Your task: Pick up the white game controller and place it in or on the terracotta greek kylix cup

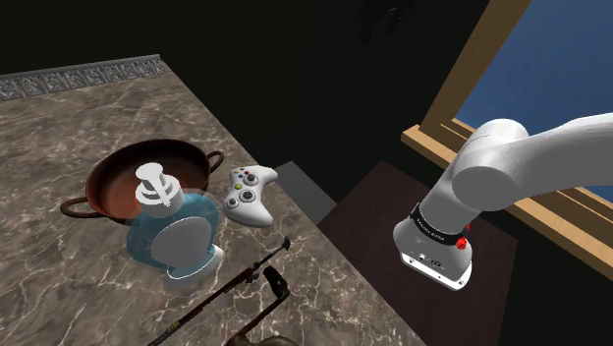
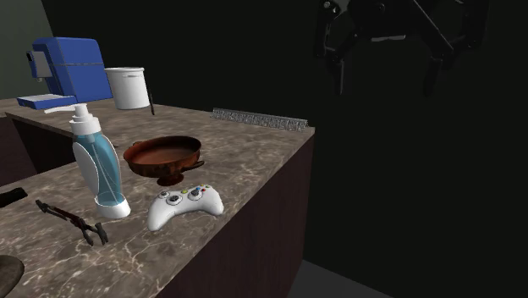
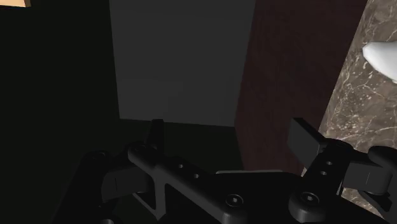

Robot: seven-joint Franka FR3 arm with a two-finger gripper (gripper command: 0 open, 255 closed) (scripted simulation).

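Spread apart and gripping nothing, the tool (image 3: 229, 137) hangs off the table's (image 1: 59, 128) edge, over grey floor (image 3: 181, 57) alongside the table's dark side, at the end of the white arm (image 1: 511, 167). Nearest it on the marbled top lies the white game controller (image 1: 248, 194), face up, close to that edge and untouched. Just beyond stands the reddish-brown kylix cup (image 1: 113, 187), empty, with a blue pump dispenser (image 1: 172, 231) just beside both; whether bottle and cup touch is hard to tell. Dark pliers (image 1: 265, 280) lie farther along. The risk ahead is that a glancing descent could nudge the controller over the edge. A low carry toward the cup could also topple the dispenser or tip the footed cup.
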